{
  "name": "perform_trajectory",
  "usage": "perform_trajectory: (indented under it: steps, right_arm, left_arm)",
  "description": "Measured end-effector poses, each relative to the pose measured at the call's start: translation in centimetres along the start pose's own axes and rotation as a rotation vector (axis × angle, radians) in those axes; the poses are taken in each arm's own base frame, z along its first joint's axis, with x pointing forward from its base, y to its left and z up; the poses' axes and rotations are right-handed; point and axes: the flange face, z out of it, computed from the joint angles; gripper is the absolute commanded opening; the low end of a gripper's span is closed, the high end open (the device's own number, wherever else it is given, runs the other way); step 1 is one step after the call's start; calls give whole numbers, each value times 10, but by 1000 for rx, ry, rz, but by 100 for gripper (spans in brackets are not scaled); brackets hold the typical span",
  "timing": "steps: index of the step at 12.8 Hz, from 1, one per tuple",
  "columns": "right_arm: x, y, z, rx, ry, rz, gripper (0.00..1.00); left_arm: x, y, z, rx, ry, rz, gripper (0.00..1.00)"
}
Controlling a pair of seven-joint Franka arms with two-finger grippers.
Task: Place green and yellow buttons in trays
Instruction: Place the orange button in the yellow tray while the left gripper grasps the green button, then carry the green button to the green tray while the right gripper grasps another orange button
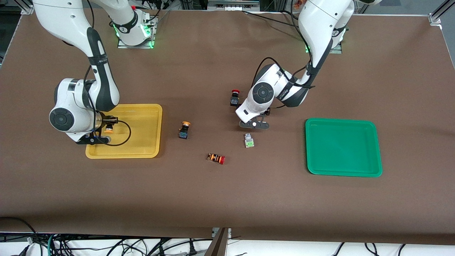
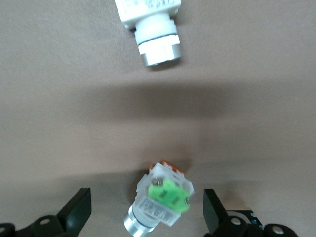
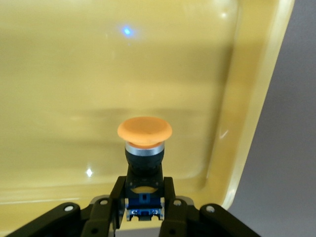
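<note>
My right gripper is shut on a yellow-capped button and holds it just over the floor of the yellow tray, which fills the right wrist view. My left gripper is open over the table, with a green-faced button lying tilted between its fingers. In the front view this gripper hides that button. A second green button lies just nearer the camera and also shows in the left wrist view. Another yellow button lies on its side between the trays. The green tray holds nothing.
One red-capped button lies on its side beside the left arm's wrist, farther from the camera. Another red-capped button lies on its side nearer the camera than the loose yellow and green buttons. A black cable loops from the right gripper over the yellow tray.
</note>
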Motion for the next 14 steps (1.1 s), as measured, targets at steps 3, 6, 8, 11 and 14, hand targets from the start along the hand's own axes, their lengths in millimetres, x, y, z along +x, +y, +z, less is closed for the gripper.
perform_trajectory:
  steps: [3,6,8,11,14]
  right_arm:
    - [-3,3,17,14,2,5,57]
    - [1,1,16,20,9,5,100]
    - [9,-10,-10,40,-4,-18,100]
    - [25,-80,-86,72,25,-127,100]
    - [28,-169,-97,88,42,-95,100]
  left_arm:
    - [-5,3,0,5,-8,7,100]
    - [-22,17,18,24,-34,40,90]
    - [-26,19,24,31,-41,46,47]
    - [-22,15,23,44,-28,54,8]
    - [-16,15,14,37,-11,52,2]
